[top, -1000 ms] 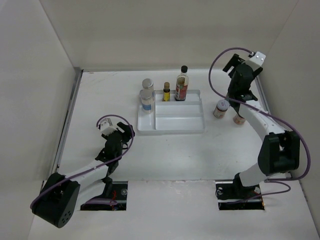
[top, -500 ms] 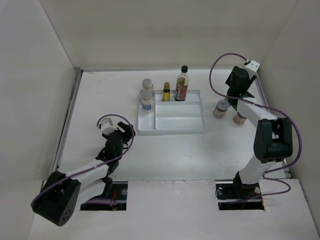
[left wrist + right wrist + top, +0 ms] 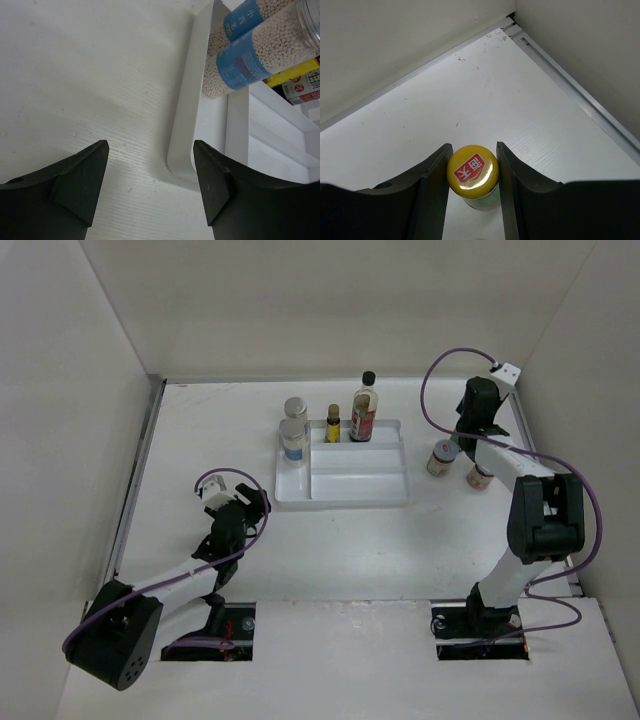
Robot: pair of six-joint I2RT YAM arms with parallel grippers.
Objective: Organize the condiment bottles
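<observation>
Left gripper (image 3: 150, 145) low over bare table (image 3: 200, 440), just short of the tray's near-left corner; fingers spread wide, nothing between them. Tray (image 3: 340, 503) sits mid-table. Its narrow left compartment holds the two blue-labelled jars (image 3: 293, 426), upright, one behind the other and touching; the left wrist view shows both filled with pale beads. Tiny yellow bottle (image 3: 332, 424) is upright in the back compartment, just right of the jars. Sauce bottle (image 3: 363, 420) is upright in the same compartment, near the yellow one but apart from it. The sauce bottle has a tall neck and a black cap. Right of the tray, on the table, are the two red-labelled jars (image 3: 441, 456), the farther-right one partly under the right arm. Right gripper (image 3: 473, 146) is down behind these jars: in the right wrist view its fingers (image 3: 432, 185) are drawn in against both sides of a yellow-lidded jar (image 3: 472, 171), which is upright near the back-right corner. This is neither of the two red-labelled jars.
</observation>
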